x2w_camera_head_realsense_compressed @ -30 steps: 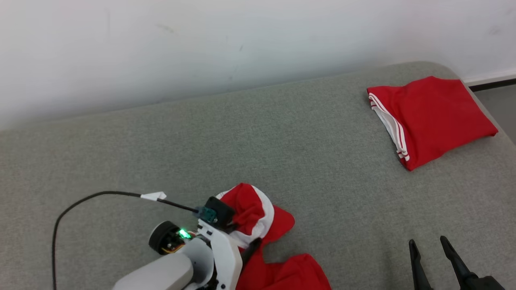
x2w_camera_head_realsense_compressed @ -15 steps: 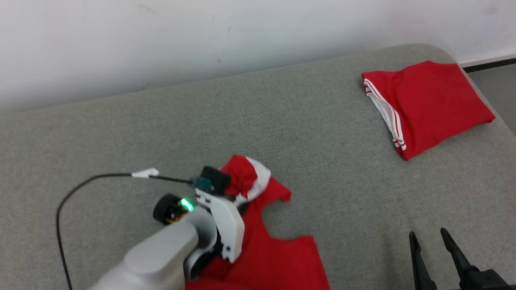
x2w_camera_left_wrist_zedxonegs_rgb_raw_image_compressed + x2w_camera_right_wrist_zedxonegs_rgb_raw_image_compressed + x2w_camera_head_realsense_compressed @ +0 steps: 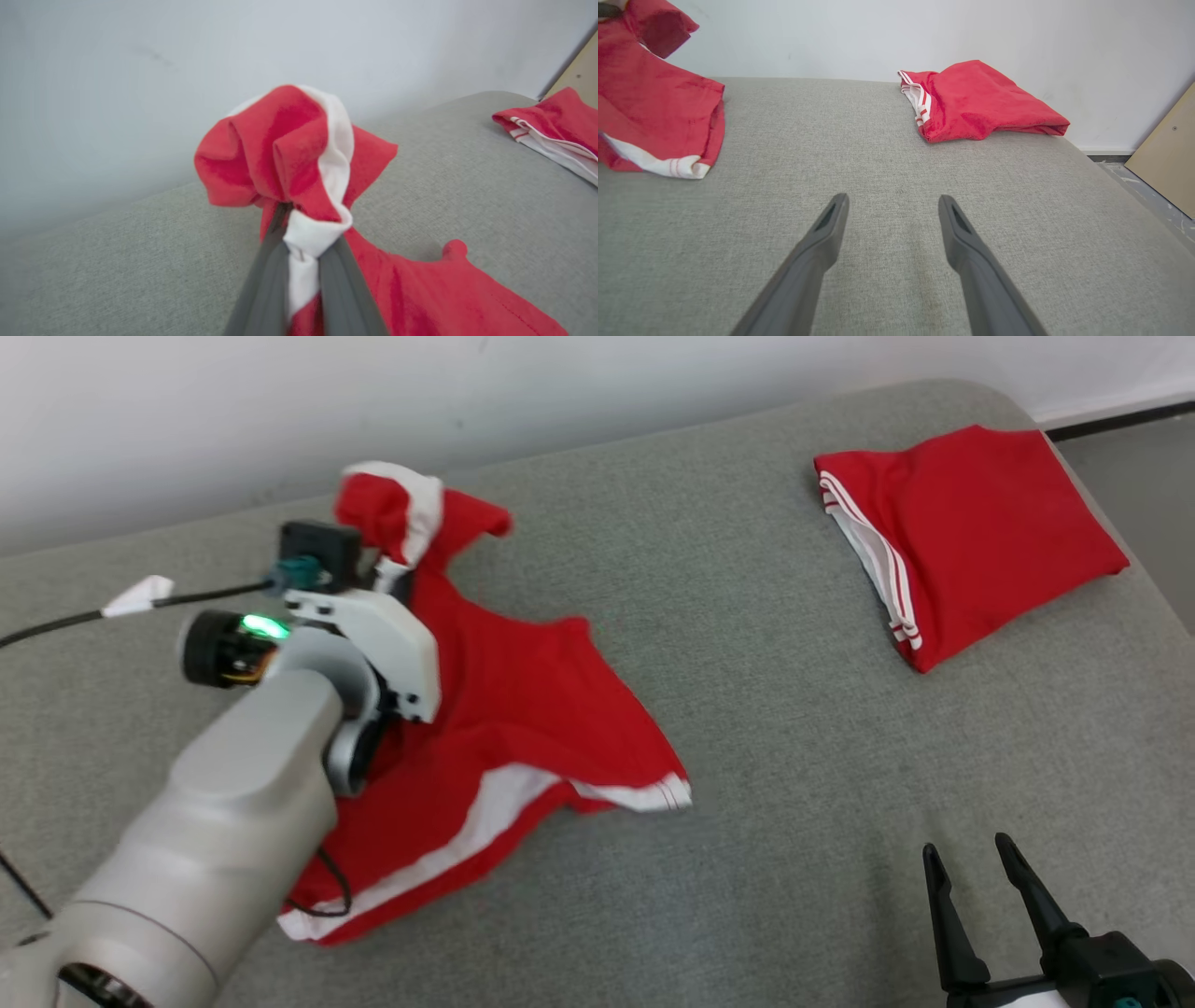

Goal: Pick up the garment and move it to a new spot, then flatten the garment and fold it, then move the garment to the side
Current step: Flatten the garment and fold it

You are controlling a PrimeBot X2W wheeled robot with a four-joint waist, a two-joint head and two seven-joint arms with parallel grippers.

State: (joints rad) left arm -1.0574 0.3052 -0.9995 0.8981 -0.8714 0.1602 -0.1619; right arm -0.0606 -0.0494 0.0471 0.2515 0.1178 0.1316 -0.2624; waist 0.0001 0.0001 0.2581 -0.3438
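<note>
The garment (image 3: 523, 709) is red with white trim. One bunched end is lifted off the grey padded surface (image 3: 766, 775) near the wall, and the rest trails down across the padding toward me. My left gripper (image 3: 397, 569) is shut on that bunch. In the left wrist view its fingers (image 3: 264, 280) pinch red and white cloth (image 3: 280, 149), which hides the fingertips. In the right wrist view the garment (image 3: 658, 107) shows at the left. My right gripper (image 3: 963, 847) stands open at the lower right, low over bare padding (image 3: 893, 198), holding nothing.
A second red garment (image 3: 971, 532), folded, lies near the far right corner of the surface (image 3: 980, 100). A black cable with a white tag (image 3: 131, 597) runs left from the left wrist. The wall is close behind. A tan board (image 3: 1162, 158) leans beyond the right edge.
My left gripper closed on the bunched cloth and carried it up and toward the wall, drawing the garment out behind it. The head view shifted too. The right gripper stayed put.
</note>
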